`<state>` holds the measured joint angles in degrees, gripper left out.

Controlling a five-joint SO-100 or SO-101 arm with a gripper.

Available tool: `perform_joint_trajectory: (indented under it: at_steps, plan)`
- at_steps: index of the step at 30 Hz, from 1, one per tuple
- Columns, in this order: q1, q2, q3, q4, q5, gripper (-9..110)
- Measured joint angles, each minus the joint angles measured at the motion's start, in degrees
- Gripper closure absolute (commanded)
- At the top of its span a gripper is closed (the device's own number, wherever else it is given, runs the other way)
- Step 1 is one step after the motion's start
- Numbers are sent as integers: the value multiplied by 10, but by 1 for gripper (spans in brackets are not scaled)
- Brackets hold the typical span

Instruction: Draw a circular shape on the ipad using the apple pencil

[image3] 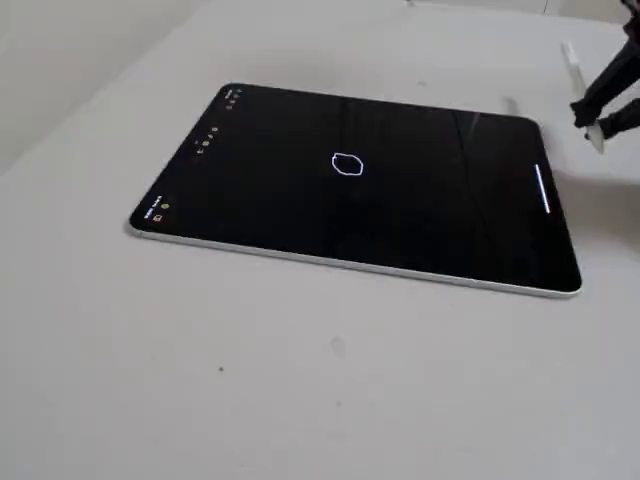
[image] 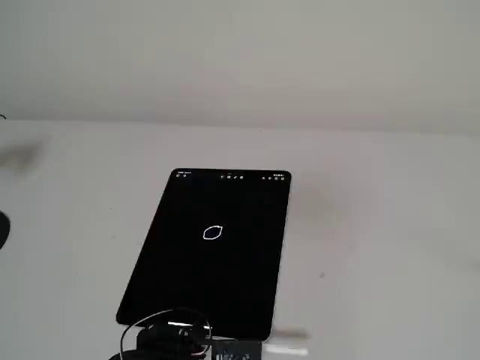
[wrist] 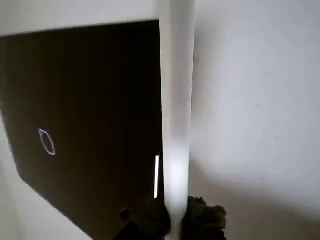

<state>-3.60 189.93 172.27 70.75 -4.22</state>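
Gripper [wrist: 174, 220] in the wrist view is clamped on the apple pencil [wrist: 176, 110], which we see running up the frame along the ipad [wrist: 95, 90] edge, with the circular shape [wrist: 46, 142] far left on the screen. In a fixed view we see the ipad [image: 214, 255] flat on the white table [image: 375, 225], the circular shape [image: 213, 233] near mid-screen, the gripper [image: 225, 351] at the near short edge, and the apple pencil [image: 289, 349] beside it. In another fixed view we see the gripper [image3: 595, 118] off the ipad's [image3: 400, 210] right end holding the apple pencil [image3: 578, 75], the circular shape [image3: 346, 165] mid-screen.
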Motion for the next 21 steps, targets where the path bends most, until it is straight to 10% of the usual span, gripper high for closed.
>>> perform_joint_trajectory:
  at_steps: [21]
  plan:
    - [-5,0,3,0,-1,101]
